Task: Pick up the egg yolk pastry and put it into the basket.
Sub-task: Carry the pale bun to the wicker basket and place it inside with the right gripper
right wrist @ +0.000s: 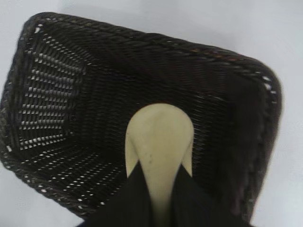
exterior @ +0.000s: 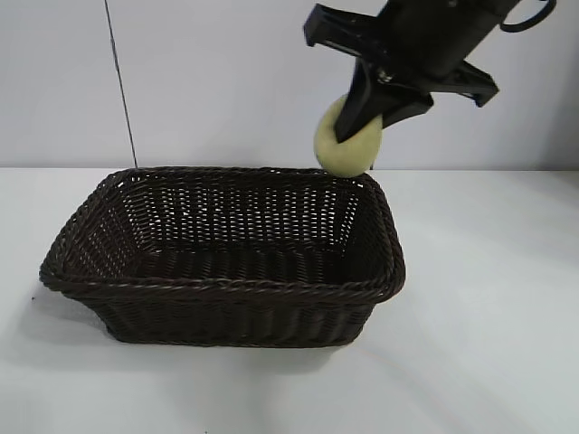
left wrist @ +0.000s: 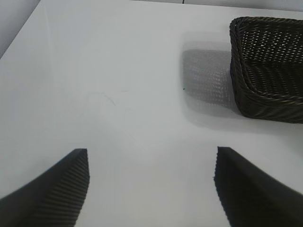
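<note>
Right gripper (exterior: 360, 113): tilted down, fingers clamped on the egg yolk pastry (exterior: 347, 140)
Pastry: between the fingers, above the basket (exterior: 226, 285)
Left gripper (left wrist: 150, 182): over table (left wrist: 118, 94), fingers spread, holding nothing

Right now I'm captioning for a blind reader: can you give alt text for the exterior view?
The right arm's tool holds the egg yolk pastry in the air above the far right corner of the basket, a dark brown wicker basket with nothing in it, on a white table.
</note>
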{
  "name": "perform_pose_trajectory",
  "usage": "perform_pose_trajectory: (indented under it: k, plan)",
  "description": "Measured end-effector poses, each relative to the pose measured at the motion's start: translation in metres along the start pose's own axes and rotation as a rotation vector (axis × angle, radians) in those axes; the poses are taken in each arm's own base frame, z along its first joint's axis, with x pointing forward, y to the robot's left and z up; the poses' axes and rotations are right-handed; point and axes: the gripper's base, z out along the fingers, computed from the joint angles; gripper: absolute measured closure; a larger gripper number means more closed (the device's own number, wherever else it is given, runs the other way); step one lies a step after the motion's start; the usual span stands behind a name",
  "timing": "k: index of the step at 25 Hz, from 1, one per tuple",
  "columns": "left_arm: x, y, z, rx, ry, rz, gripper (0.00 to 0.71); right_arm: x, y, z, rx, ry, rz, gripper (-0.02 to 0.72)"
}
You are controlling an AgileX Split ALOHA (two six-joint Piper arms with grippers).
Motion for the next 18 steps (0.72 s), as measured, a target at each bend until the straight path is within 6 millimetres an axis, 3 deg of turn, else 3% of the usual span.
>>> perform_pose_trajectory:
  k: [4, 8, 12, 18]
  plan:
    - [0.0, 0.0, 0.0, 0.0, 0.0, 0.0, 0.171, 0.003, 0.027, 0.004, -0.045, -0.034, -0.053, 0.669]
    - [0.0, 0.0, 0.0, 0.0, 0.0, 0.0, 0.171, 0.003, 0.04, 0.006, -0.067, -0.084, -0.08, 0.669]
    - [0.0, 0.0, 0.0, 0.0, 0.0, 0.0, 0.171, 0.001, 0.039, 0.017, -0.069, -0.114, -0.059, 0.669]
    - [0.0, 0.0, 0.0, 0.0, 0.0, 0.0, 0.171, 0.003, 0.031, 0.059, -0.058, -0.125, 0.018, 0.669]
